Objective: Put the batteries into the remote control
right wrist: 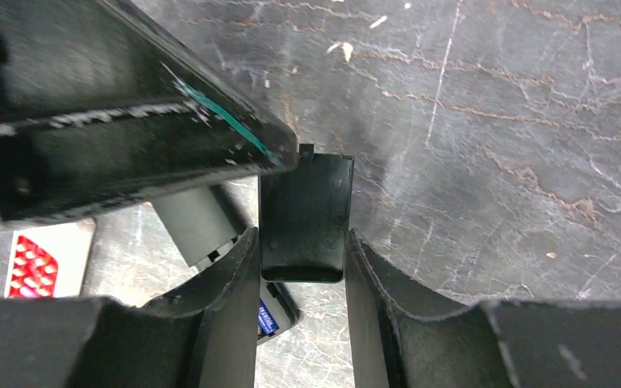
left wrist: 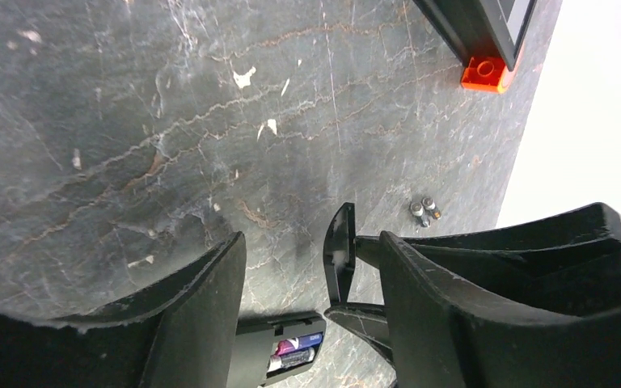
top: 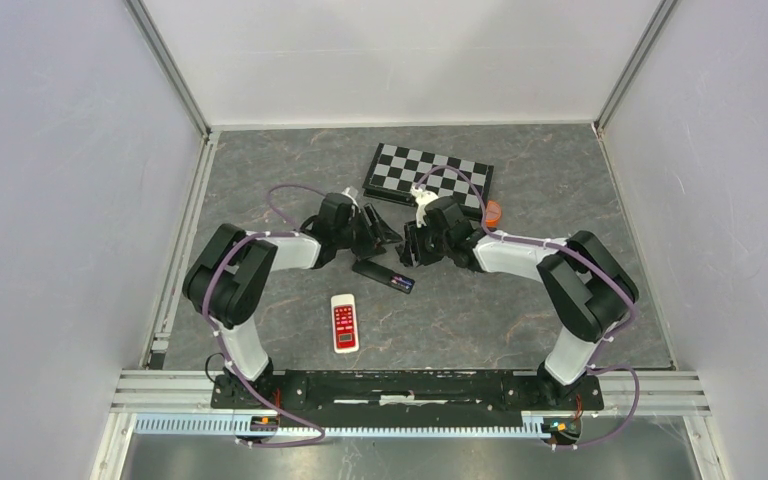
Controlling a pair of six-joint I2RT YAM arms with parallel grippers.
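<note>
Top external view: a slim black plastic remote control (top: 383,275) lies mid-table, with a white remote with red buttons (top: 344,322) at its 7 o'clock. Left wrist view: the left gripper (left wrist: 311,242) has its jaws spread around the battery cover held by the right gripper. Two dark cylindrical batteries (left wrist: 424,211) lie loose at 2 o'clock, and others sit in the remote's bay. Right wrist view: the right gripper (right wrist: 301,238) pinches a black plastic battery cover (right wrist: 306,210).

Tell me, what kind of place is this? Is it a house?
Probably a robot test booth, not a house: plain white walls box in a table, two robot arms are bolted at its near edge, and a chessboard and white remote lie out like practice props.
</note>
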